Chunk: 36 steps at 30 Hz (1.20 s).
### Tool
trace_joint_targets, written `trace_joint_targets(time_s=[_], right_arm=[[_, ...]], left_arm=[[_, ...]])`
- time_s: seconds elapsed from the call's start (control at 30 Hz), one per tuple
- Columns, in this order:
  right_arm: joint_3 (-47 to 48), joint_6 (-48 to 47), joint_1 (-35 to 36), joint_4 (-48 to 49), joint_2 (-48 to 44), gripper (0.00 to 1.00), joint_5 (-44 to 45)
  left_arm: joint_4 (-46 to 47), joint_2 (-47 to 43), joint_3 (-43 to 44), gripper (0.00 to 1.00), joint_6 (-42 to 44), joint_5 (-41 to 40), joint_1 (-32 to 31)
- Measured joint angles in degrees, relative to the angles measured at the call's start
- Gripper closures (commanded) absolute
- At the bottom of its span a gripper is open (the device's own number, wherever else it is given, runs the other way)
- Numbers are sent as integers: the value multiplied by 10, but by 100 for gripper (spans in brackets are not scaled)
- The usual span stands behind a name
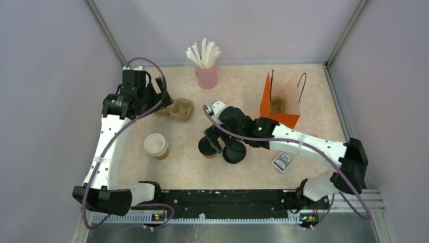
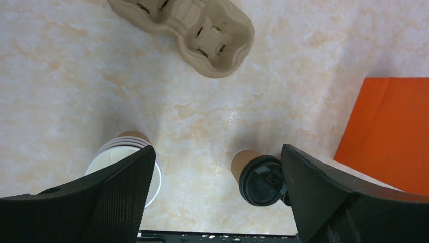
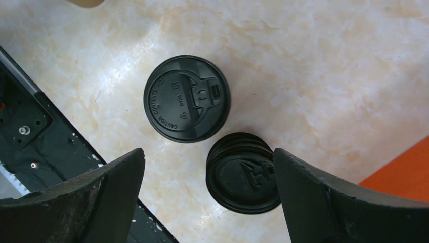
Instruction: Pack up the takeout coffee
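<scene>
I am at the step of reaching for the takeout coffee (image 3: 187, 98), and it is not yet gripped. My right gripper (image 3: 207, 157) hangs above it, opened wide, with nothing between the fingers. The coffee stands upright on the table (image 1: 238, 93), to the left of the orange bag (image 1: 278, 120) and nearer to my bases than the bag, apart from it.

The difficulty is a stack of loose black lids (image 3: 244, 172). It lies just beside the coffee, on the side toward the bag, and my open fingers span only the lids. I judge that the next move must shift the gripper away from the bag until only the cup is in the gap. Then it should descend and close gently on the paper wall under the lid, because such a cup will probably squash. After that the coffee must travel upright to the bag's open top, between the handles.

My left gripper (image 2: 217, 152) is also open and empty, far left of the bag, near the pulp cup carrier (image 2: 202, 30). The lidless cups (image 1: 156, 145) stand farther from the bag than the coffee and do not block me.
</scene>
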Motion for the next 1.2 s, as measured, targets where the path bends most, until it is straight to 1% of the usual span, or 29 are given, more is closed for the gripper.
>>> trace_joint_targets(time_s=[0.13,0.3,0.47,0.63,0.83,1.2], right_arm=[[0,-18,9,29,54,6,-21],[4,-30,9,43,90,10,-31],[41,-37,9,41,139,13,-45],[54,-37,11,42,158,15,-56],[70,-37,14,31,167,13,-54],[77,-37,26,21,200,13,-38]], left_arm=[[-12,0,1,1,-15,-34,4],[-23,-12,12,1,-22,-85,6],[-34,-35,35,1,-21,-122,5],[-33,-43,33,1,-19,-124,4],[-35,-49,0,1,-19,-119,2],[-35,-49,-8,1,-19,-113,1]])
